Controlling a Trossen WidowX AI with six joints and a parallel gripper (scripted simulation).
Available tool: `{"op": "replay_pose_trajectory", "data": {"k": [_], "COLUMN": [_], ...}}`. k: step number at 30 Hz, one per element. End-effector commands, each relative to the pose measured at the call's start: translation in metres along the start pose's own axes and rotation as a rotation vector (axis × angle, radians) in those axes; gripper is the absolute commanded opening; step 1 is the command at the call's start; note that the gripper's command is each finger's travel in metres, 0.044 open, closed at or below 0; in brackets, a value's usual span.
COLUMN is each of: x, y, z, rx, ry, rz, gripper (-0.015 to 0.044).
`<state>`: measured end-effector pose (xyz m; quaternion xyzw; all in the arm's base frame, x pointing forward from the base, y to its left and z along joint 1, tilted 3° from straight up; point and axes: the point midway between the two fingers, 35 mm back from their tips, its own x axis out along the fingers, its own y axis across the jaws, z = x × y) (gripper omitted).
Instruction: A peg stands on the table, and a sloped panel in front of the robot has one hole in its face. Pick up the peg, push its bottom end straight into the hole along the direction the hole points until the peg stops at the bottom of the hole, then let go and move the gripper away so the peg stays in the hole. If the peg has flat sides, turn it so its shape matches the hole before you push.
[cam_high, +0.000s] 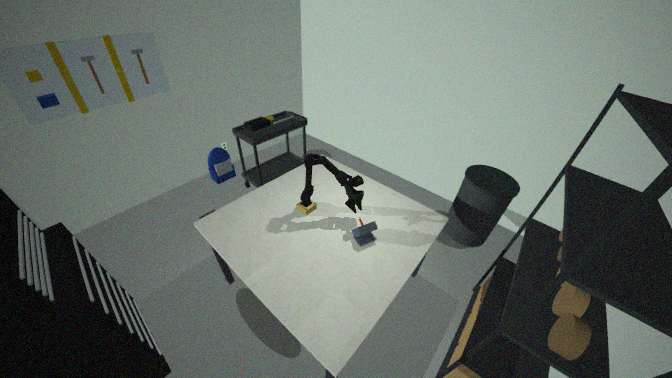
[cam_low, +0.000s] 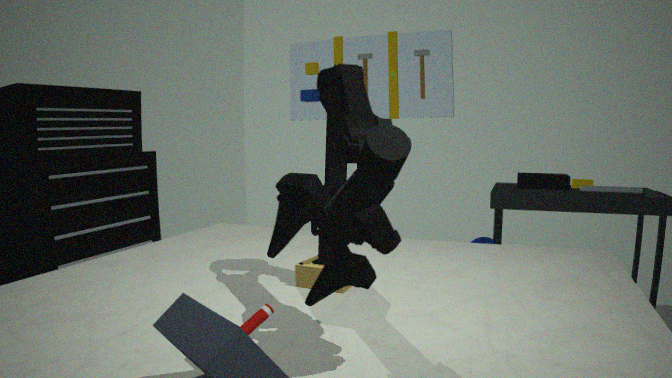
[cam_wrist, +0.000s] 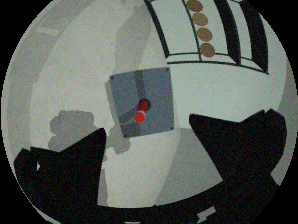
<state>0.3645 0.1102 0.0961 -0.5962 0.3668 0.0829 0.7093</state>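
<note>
Gripper (cam_high: 354, 206) (cam_low: 289, 280) (cam_wrist: 148, 125) near me on wrist view, fingers spread wide, released, touching nothing; beyond its tips, red peg (cam_high: 361, 222) (cam_low: 256, 320) (cam_wrist: 143, 108) tilted in hole of sloped panel (cam_high: 364, 230) (cam_low: 210, 330) (cam_wrist: 157, 85), long axis leaning up toward arm; I judge only backing away remains

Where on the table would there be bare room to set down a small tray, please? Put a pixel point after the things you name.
The table (cam_high: 300, 265) looks bare from the sloped panel (cam_high: 364, 229) toward its front corner, away from the arm. It is crowded between the panel and the arm's base (cam_high: 301, 209), where the open gripper (cam_high: 355, 209) hangs near the peg (cam_high: 361, 222).
</note>
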Motion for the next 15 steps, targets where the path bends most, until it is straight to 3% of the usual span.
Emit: {"op": "replay_pose_trajectory", "data": {"k": [1,15], "x": [-0.01,-0.027], "y": [0.0,0.001], "z": [0.0,0.0], "rx": [0.004,0.003], "ry": [-0.002,-0.002], "rz": [-0.005,-0.004], "gripper": [0.044,0.044]}}
